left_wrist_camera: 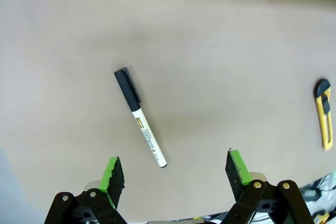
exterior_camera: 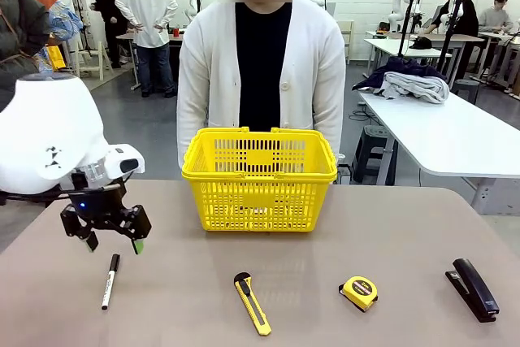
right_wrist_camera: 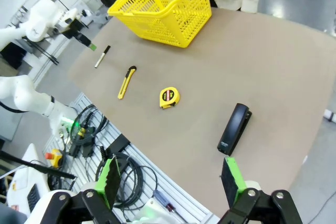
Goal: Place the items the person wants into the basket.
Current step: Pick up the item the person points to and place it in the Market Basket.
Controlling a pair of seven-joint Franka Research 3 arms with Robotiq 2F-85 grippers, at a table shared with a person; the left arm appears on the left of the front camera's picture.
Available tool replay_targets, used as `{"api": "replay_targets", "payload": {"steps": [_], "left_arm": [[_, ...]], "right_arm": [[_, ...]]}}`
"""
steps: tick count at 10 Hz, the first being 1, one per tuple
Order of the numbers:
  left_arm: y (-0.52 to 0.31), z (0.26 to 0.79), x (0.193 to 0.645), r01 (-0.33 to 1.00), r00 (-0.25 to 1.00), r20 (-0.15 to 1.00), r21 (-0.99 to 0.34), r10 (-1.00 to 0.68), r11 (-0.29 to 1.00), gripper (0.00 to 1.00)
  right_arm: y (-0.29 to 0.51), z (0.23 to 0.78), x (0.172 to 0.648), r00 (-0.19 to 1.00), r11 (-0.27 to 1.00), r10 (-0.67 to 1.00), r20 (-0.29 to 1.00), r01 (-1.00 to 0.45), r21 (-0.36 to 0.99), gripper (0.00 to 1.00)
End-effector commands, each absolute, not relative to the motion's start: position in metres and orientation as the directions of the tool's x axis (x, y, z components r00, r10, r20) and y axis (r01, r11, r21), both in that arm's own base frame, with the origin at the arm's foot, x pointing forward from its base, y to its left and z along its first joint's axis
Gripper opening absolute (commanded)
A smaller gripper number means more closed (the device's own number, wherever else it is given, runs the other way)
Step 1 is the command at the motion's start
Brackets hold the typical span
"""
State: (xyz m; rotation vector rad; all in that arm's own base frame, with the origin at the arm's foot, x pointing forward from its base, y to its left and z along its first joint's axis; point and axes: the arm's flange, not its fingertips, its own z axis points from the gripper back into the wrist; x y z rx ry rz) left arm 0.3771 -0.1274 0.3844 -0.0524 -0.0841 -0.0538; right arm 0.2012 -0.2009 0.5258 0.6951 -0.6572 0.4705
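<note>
Your left gripper (left_wrist_camera: 176, 167) hangs fully open and empty over the white marker (left_wrist_camera: 140, 125), which lies on the table (left_wrist_camera: 226, 66) well apart from the basket (exterior_camera: 260, 201); centre its barrel between the pads (left_wrist_camera: 112, 174); square out the slight skew; descend slowly, since your height above it is hard to judge.

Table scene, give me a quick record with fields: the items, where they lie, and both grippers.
basket: yellow, far middle of the table, in front of the person
marker: white, black cap, lying flat near left
utility knife: yellow, lying flat near middle
tape measure: yellow, right of the utility knife
stapler: black, near right
left gripper: open, holds nothing, hovers above the marker
right gripper: open, holds nothing, raised off the table
</note>
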Motion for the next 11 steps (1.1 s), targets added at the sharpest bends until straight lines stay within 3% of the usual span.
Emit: {"api": "replay_targets", "payload": {"steps": [1, 6, 11], "left_arm": [[-0.123, 0.355, 0.367, -0.014, 0.997, 0.072, -0.094, 0.02, 0.996, 1.0], [-0.11, 0.318, 0.376, -0.156, 0.988, -0.003, -0.071, 0.156, 0.985, 1.0], [-0.105, 0.305, 0.381, -0.232, 0.973, 0.012, -0.025, 0.232, 0.972, 1.0]], "right_arm": [[-0.2, 0.524, 0.201, 0.69, 0.665, 0.171, 0.704, -0.607, 0.434, 1.0], [-0.2, 0.524, 0.201, 0.69, 0.665, 0.171, 0.704, -0.607, 0.434, 1.0], [-0.2, 0.524, 0.201, 0.69, 0.665, 0.171, 0.704, -0.607, 0.434, 1.0]]}}
